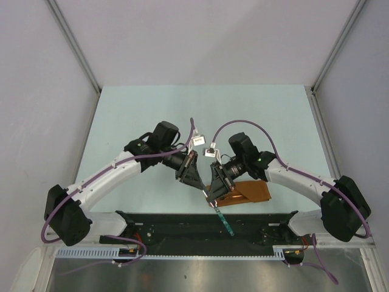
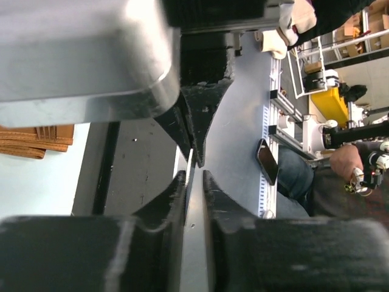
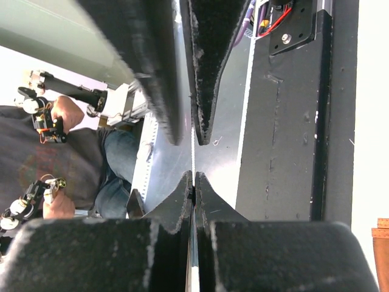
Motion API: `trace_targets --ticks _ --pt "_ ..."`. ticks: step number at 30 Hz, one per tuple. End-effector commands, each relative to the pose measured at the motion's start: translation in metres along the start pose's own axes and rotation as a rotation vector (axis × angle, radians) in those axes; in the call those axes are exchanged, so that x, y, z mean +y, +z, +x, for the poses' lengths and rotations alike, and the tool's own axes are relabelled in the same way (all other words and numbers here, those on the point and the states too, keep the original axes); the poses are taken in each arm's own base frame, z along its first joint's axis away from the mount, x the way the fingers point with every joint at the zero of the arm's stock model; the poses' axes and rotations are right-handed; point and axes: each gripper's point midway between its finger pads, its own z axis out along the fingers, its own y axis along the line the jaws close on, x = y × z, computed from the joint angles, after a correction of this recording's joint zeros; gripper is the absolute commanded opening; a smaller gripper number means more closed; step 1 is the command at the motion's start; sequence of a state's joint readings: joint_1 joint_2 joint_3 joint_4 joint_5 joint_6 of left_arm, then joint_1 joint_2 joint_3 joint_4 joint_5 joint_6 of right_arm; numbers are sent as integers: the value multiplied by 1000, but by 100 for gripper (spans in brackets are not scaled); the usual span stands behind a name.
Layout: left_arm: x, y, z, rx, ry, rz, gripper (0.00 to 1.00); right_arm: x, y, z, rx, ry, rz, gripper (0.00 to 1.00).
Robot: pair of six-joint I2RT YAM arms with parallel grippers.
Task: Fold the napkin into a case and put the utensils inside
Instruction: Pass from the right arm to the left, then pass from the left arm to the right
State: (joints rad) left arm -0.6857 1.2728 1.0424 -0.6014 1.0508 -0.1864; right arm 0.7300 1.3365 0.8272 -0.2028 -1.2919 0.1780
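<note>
Evidently clamps the utensil [image 1: 225, 222] shut in the right gripper [image 3: 193, 179], handle pointing nearward, just left of the case [image 1: 252, 191]; cannot tell whether left gripper [image 2: 194, 176] grips.

Overhead shot was bright and even, with soft light coming from above the table [image 1: 255, 115], so there were hardly any shadows on it. The metal sheet [image 1: 200, 274] just off the table's near edge had a dull sheen, no hard glare. Wrist cams were rougher. The left gripper [image 2: 193, 176] and the right gripper [image 3: 192, 176] sat so close to the lens they came out soft and grainy. A grey housing [image 2: 85, 55] over the table caught a bright streak along its rim. The table's bare strip in the right wrist view was blown out near white. The room [image 2: 340, 61] beyond the table looked hazy and overexposed.
</note>
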Motion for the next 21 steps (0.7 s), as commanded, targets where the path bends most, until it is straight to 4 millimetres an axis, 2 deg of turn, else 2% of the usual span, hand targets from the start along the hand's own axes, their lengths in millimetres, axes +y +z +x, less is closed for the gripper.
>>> trace_targets --ticks 1,3,4,5,6,7,8,9,10,11,12,13,14,15,16,17,18,19,20,21 --pt "-8 -3 -5 -2 72 14 13 8 1 -9 3 -45 -28 0" --pt "-5 -4 -7 -14 77 -19 4 7 1 -9 3 -41 -16 0" --pt "-4 -5 -11 -27 73 -40 0 4 0 -10 0 -30 6 16" --pt "-1 -6 -15 -48 80 -66 0 1 -2 -12 -12 -31 40 28" --pt "11 -11 -19 -82 69 -134 0 -14 -5 -16 -44 -14 139 36" --pt "15 -15 -22 -113 36 -165 0 -25 -16 -26 -112 44 216 49" --pt "19 -20 -29 -160 44 -193 0 -32 -32 -27 -193 93 306 56" --pt "34 -27 -27 -203 6 -235 0 -56 -51 -29 -290 168 445 61" --pt "29 -38 -32 -290 -17 -265 0 -74 -90 -35 -429 250 542 65" --pt "33 -45 -43 -375 3 -296 0 -87 -106 -17 -511 422 593 67" --pt "43 -47 -33 -405 -27 -323 0 -89 -131 -17 -609 437 683 68" --pt "38 -53 -35 -477 -41 -330 0 -99 -162 -2 -694 536 778 73" --pt "35 -57 -43 -546 -7 -314 0 -101 -176 5 -731 554 836 75" --pt "50 -51 -28 -552 -63 -319 0 -102 -196 11 -806 556 930 77" --pt "51 -49 -26 -577 -109 -301 0 -105 -207 22 -842 602 975 79" --pt "53 -49 -26 -601 -107 -299 0 -109 -230 32 -924 649 1050 80" --pt "65 -45 -15 -595 -148 -315 0 -110 -241 41 -976 699 1085 80" --pt "65 -44 -14 -616 -173 -293 0 -108 -247 51 -1008 733 1118 80" --pt "56 -46 -21 -665 -128 -246 0 -109 -261 58 -1064 759 1156 80" --pt "64 -41 -10 -668 -157 -236 0 -110 -264 63 -1083 775 1166 80"
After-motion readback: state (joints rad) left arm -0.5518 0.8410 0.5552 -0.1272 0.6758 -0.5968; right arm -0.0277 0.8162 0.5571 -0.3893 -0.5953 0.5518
